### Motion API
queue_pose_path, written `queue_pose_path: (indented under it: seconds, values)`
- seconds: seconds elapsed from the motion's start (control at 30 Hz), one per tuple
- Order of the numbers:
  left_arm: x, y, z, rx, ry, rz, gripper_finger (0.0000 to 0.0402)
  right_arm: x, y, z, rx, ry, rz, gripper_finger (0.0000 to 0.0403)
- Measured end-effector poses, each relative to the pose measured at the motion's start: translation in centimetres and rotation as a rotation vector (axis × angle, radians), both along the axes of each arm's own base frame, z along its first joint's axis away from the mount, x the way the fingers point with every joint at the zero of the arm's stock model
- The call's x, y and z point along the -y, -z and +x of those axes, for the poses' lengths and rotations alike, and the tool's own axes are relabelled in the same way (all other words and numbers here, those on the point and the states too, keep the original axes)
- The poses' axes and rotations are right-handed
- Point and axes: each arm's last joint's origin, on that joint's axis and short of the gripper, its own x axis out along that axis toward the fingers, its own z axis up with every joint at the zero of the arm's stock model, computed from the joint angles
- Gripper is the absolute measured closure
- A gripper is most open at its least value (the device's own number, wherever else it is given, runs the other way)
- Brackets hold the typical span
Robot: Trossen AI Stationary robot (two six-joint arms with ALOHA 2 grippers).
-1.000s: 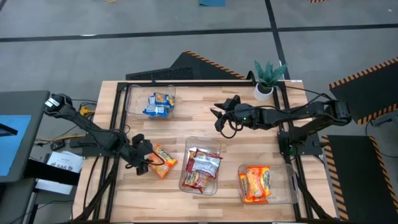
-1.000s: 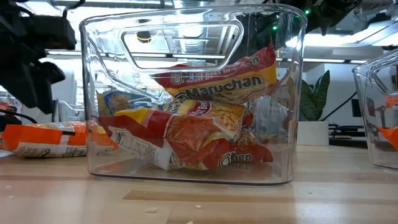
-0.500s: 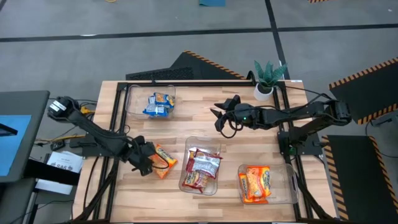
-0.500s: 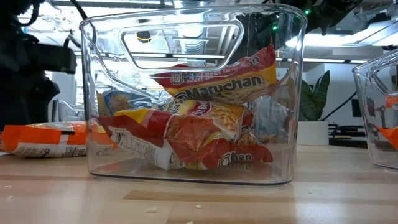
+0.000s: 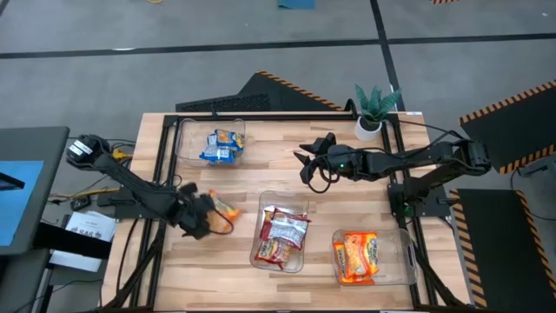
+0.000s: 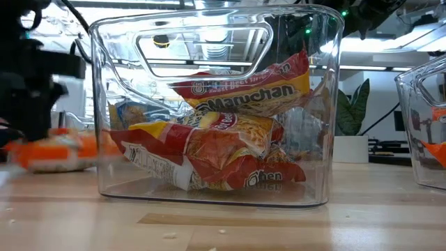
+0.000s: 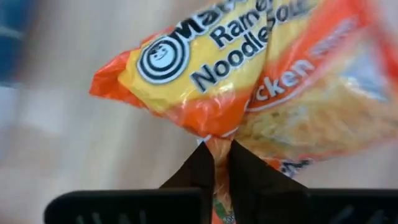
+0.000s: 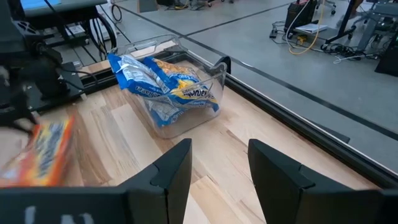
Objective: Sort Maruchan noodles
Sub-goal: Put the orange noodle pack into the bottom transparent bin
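Observation:
My left gripper (image 5: 205,219) is shut on an orange Maruchan noodle packet (image 5: 225,210) at the table's near left; the packet also shows in the left wrist view (image 7: 261,74) and, blurred, in the low view (image 6: 59,150). My right gripper (image 5: 306,167) hangs open and empty over the table's far middle, and its fingers stand apart in the right wrist view (image 8: 217,165). Blue packets lie in the far-left clear bin (image 5: 184,132), red-brown ones in the middle bin (image 5: 261,228), orange ones in the near-right bin (image 5: 401,261). My left gripper pinches the orange packet's near edge (image 7: 217,132) between its two fingers, where the wrapper is gathered into a crease. The fingers come from the table's left, slanting down. The packet sticks out beyond the fingertips, low over the table; whether it is clear of the wood I cannot tell.
A potted plant (image 5: 375,109) stands at the far right corner and a dark mat (image 5: 228,104) lies on the floor beyond the far edge. Bare wood lies between the bins in the table's middle and along the near edge.
My left gripper has gone down onto the orange packet, and has taken hold of its edge. The packet has shifted a little toward the far edge and shows blurred in the low view. My right arm has kept still.

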Motion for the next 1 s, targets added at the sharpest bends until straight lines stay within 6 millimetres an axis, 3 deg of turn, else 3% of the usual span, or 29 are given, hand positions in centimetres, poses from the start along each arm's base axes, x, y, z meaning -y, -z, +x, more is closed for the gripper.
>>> queue_pose_path:
  seconds: [0.33,0.5,0.67,1.0]
  values:
    - [-2.7,-9.0,-2.2,0.363,-0.086,0.196,0.0399,0.0,-0.3,0.2,0.071,-0.009,0.05,0.0221]
    - [-4.0,-12.1,-1.9,0.501,-0.088,0.301,0.04,-0.4,-0.5,1.5,0.17,-0.243,0.049,0.0221]
    - [-4.9,-13.9,-0.2,0.586,-0.051,0.395,0.0401,-0.5,0.3,3.2,0.234,-0.434,0.092,0.0221]
    - [-6.0,-15.7,2.5,0.694,-0.039,0.537,0.0401,0.0,-0.2,8.2,0.443,-0.425,0.244,0.0221]
